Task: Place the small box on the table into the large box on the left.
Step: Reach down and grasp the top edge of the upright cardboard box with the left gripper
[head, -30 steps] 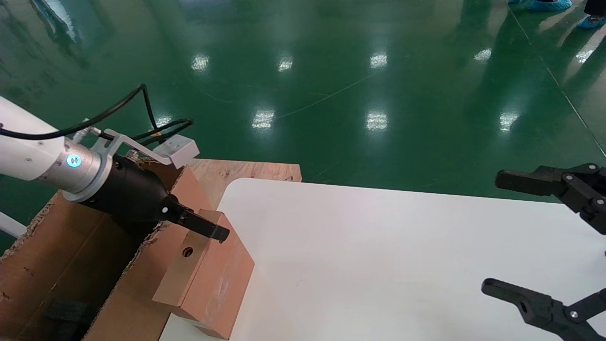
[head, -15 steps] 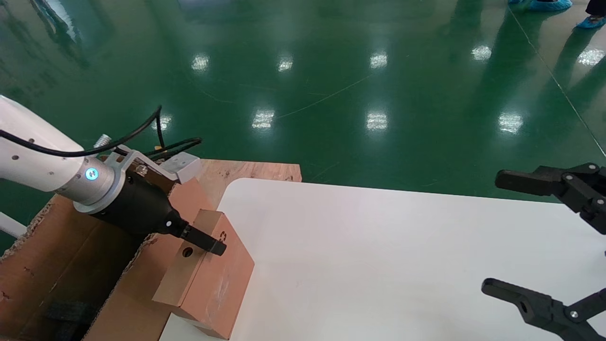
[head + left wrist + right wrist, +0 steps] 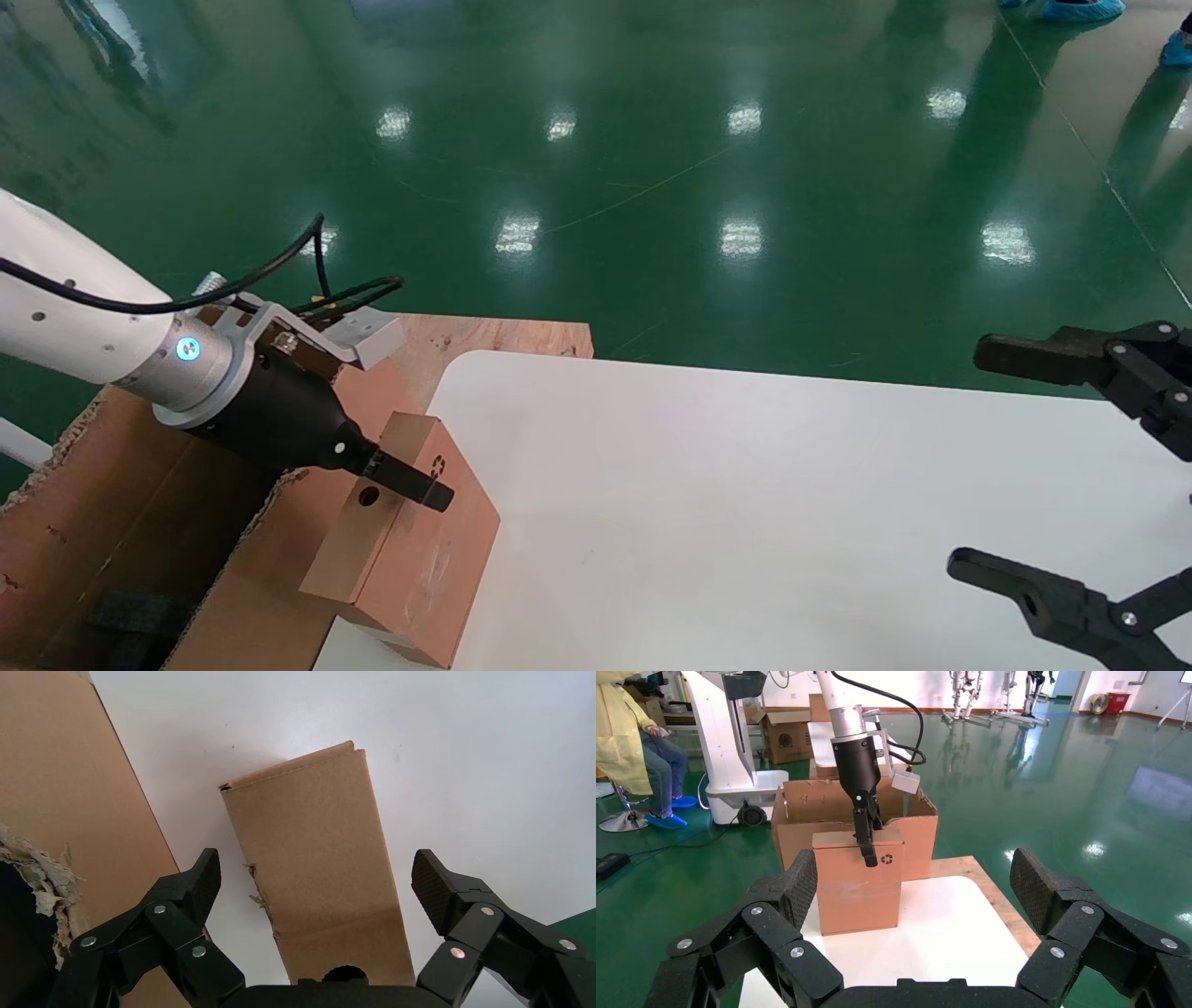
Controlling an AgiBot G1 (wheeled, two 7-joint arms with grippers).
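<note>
Left pincer [image 3: 316,881] spread, straddling small box [image 3: 320,874] standing on desk [image 3: 745,503] beside large box [image 3: 140,522]. Stiff, probably light cardboard (smooth faces); grip the broad sides. Right pincer [image 3: 912,881] parked, spread.

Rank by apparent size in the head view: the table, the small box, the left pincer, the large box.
1. table
2. large box, partly cut off by the frame
3. small box
4. left pincer, open astride the small box

Right pincer stays parked.

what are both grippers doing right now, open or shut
Left gripper: open, fingers either side of the small box, not gripping it.
Right gripper: open, holding nothing, parked at the table's right side.
</note>
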